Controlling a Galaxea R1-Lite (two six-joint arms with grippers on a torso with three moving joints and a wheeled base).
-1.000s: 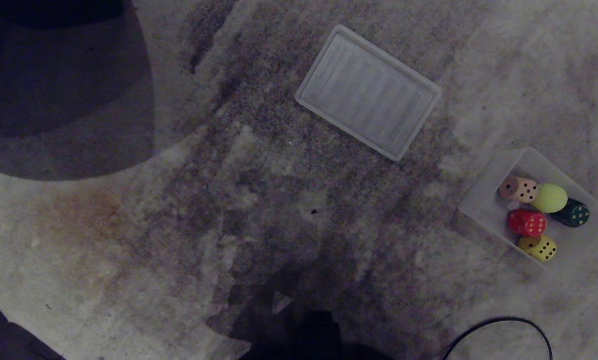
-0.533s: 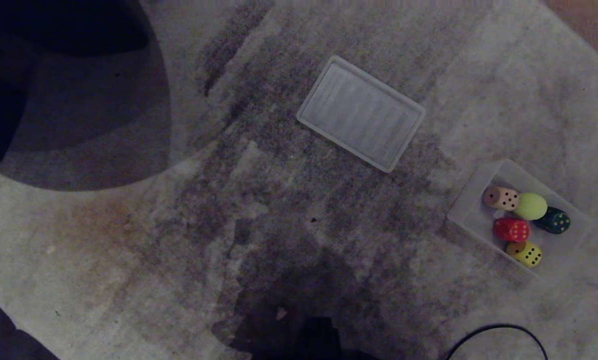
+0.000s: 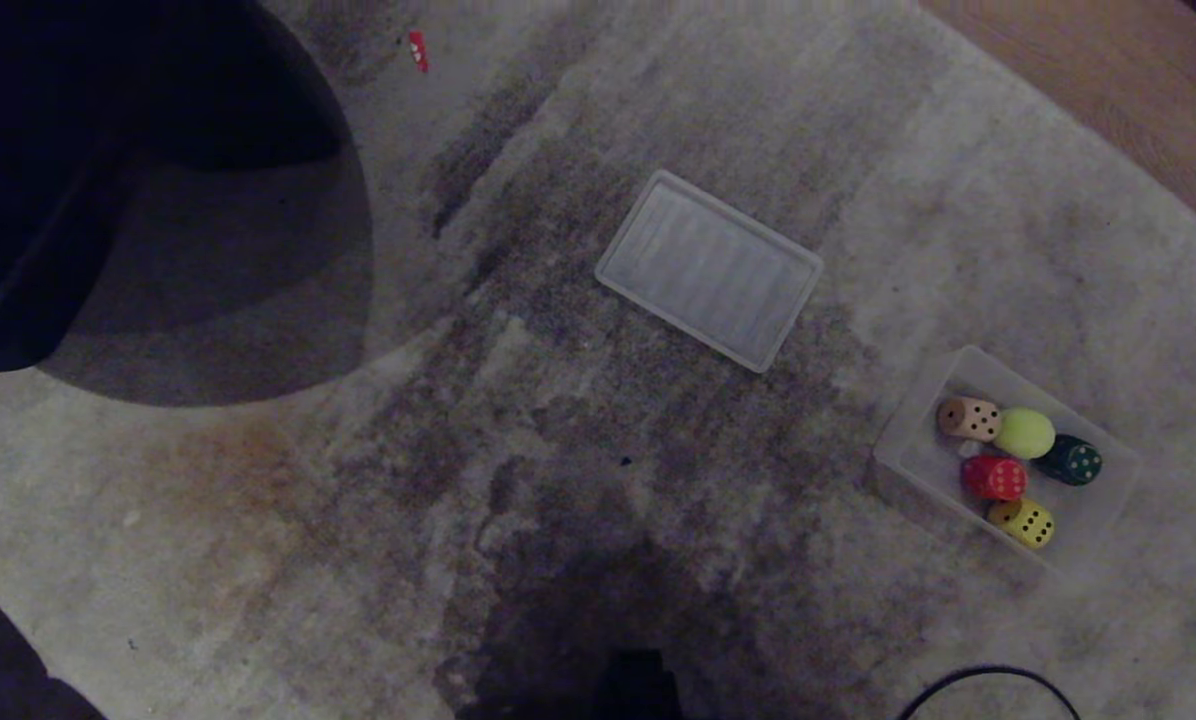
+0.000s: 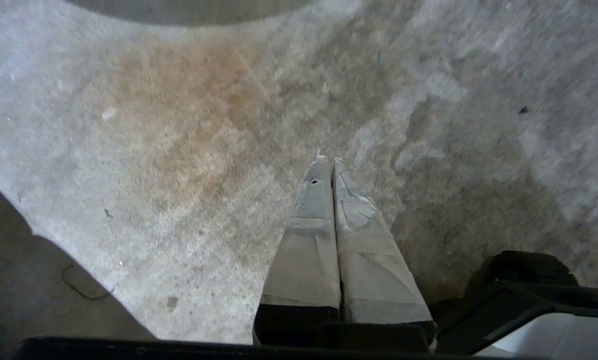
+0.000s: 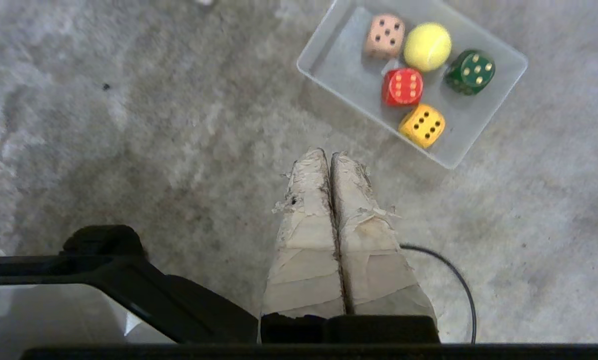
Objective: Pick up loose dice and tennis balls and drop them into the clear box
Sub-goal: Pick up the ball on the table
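The clear box (image 3: 908, 462) (image 5: 339, 60) lies on the grey carpet at the right. Inside it sit a beige die (image 3: 968, 418) (image 5: 384, 35), a red die (image 3: 994, 478) (image 5: 402, 87), a dark green die (image 3: 1070, 461) (image 5: 470, 71), a yellow die (image 3: 1022, 523) (image 5: 422, 125) and one tennis ball (image 3: 1024, 433) (image 5: 427, 46). My right gripper (image 5: 329, 154) hangs shut and empty over bare carpet, short of the box. My left gripper (image 4: 329, 160) is shut too, over stained carpet with nothing near it. Neither arm shows in the head view.
A flat ribbed translucent panel (image 3: 709, 269) lies on the carpet mid-scene. A small red bottle cap (image 3: 418, 50) sits far back left. A black cable (image 3: 988, 685) (image 5: 454, 280) loops at the near right. Wooden floor (image 3: 1108, 90) borders the carpet far right; a dark shape (image 3: 108, 150) fills the far left.
The whole head view has shifted: everything slid downward and shrank, bringing the red cap and wooden floor into view. The camera moved; the things on the carpet did not.
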